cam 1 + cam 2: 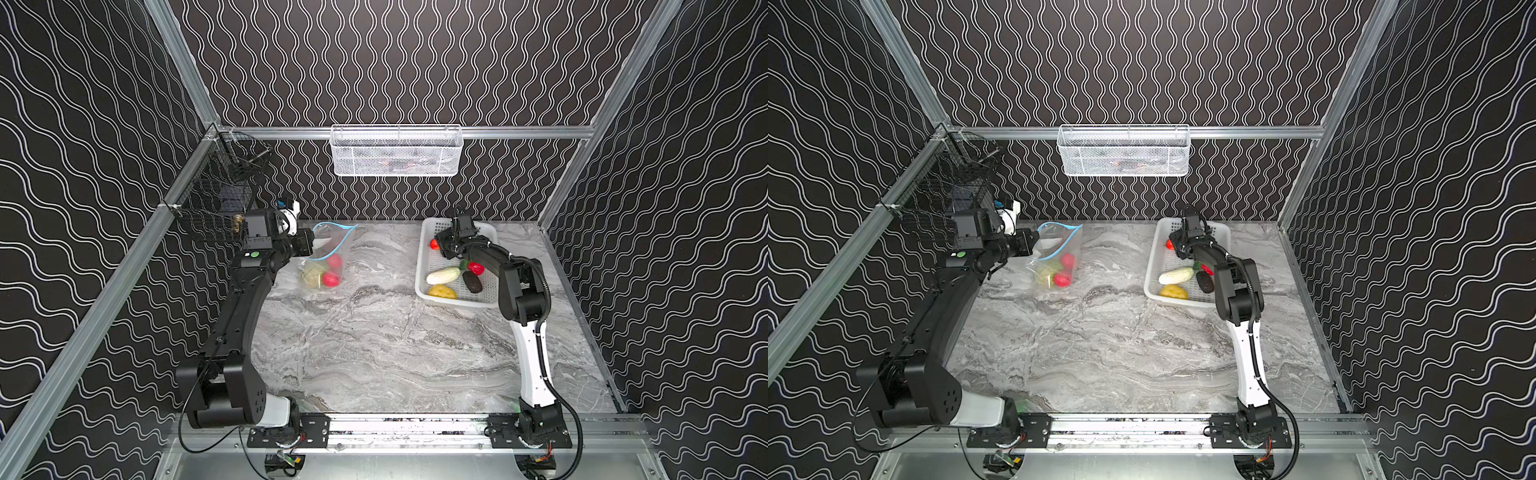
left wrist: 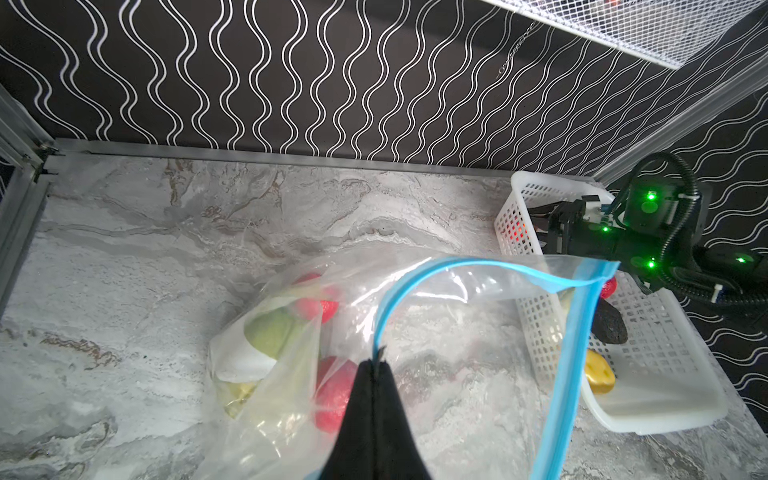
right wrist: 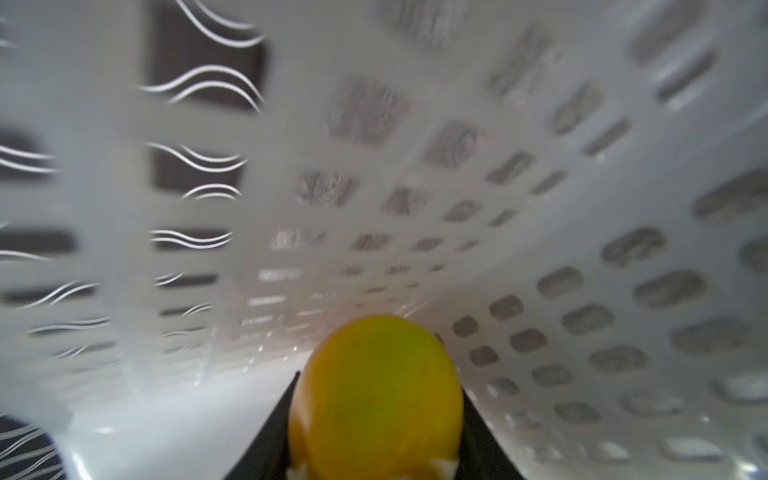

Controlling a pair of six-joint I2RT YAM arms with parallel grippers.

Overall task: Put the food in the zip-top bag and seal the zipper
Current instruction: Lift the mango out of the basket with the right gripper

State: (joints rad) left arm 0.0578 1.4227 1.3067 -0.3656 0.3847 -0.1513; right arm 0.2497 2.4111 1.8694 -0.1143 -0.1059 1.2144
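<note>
Yellow fruit (image 3: 376, 399), blurred and cropped, between the right jaws

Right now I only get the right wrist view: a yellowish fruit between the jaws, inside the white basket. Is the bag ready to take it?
Observer: The left gripper is shut on the zip-top bag's blue zipper, holding the mouth open.
Operator: Anything inside it?
Observer: Yes, a green cabbage and two red fruits.
Operator: What else lies in the basket?
Observer: Besides the held fruit, the basket holds a white radish, a yellow potato, a dark avocado and a red fruit.
</note>
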